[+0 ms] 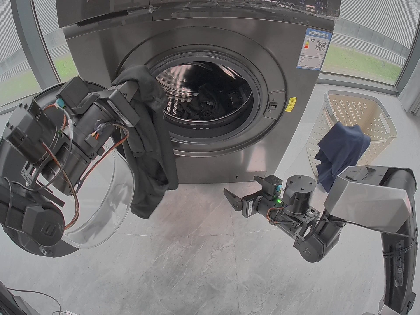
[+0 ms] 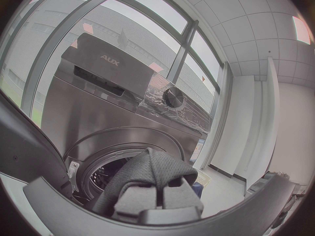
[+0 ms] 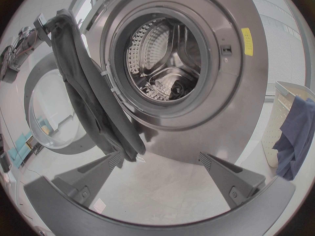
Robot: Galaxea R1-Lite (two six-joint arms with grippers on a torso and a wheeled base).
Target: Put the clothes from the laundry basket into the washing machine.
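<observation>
Left jaws first: they're clamped on the dark grey garment (image 2: 154, 171), w/ fabric humped over both pads (image 2: 136, 199) in the left wrist view, so the grip looks OK. You've got that garment up at the left edge of the washing machine (image 1: 280, 44) door opening, between the open door (image 1: 103, 206) and the drum (image 3: 157, 49). Most of it hangs outside, though, down past the opening's lower rim, w/ the hem above the floor (image 1: 197, 259). Right jaws are spread wide w/ nothing in them, low over the floor in front of the machine, aimed at its front panel.

Risks, IMO:
- **Letting go here:** the garment prob. drops to the floor or drapes on the door's hinge side, b/c only its top bit is near the drum mouth.
- **Pushing in w/o lifting:** the tail may trail over the rim and get pinched when the door shuts.
- **Blue garment:** the blue garment (image 1: 341, 154) hangs over the front rim of the laundry basket (image 1: 380, 110), right of the machine. A sloppy grab could drag it onto the floor.

Views:
- **Right wrist view:** gives you the dark grey garment's full hanging length and a dark item (image 3: 178, 89) low in the drum.
- **Left wrist view:** hides the tail but shows the grip.
- **Head view:** shows the right jaws well apart from the hem, which the right wrist view makes look close.
</observation>
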